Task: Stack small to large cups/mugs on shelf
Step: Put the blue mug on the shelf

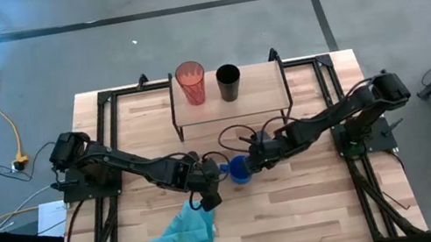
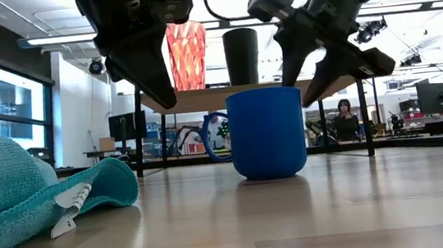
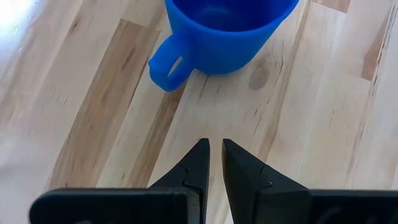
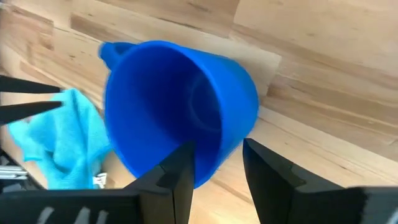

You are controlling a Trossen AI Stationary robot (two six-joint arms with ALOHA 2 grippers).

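The blue mug [image 1: 239,171] stands upright on its base on the table, in front of the shelf [image 1: 255,92]; its handle [image 3: 166,62] points toward my left gripper. The red-orange tumbler [image 1: 191,82] and the black cup [image 1: 228,83] stand side by side on the shelf board. My left gripper [image 3: 214,149] is shut and empty, a short way from the mug on its left. My right gripper [image 4: 217,155] is open at the mug's right rim, one finger [image 4: 180,171] over the inside and one [image 4: 267,174] outside the wall [image 4: 239,124]. I see no touch.
A crumpled teal cloth [image 1: 184,236] lies on the table near the front edge, left of the mug. The shelf's thin black legs [image 2: 138,133] stand behind the mug. Bare tabletop [image 1: 319,201] lies to the front right. A person [image 2: 345,118] sits in the room beyond.
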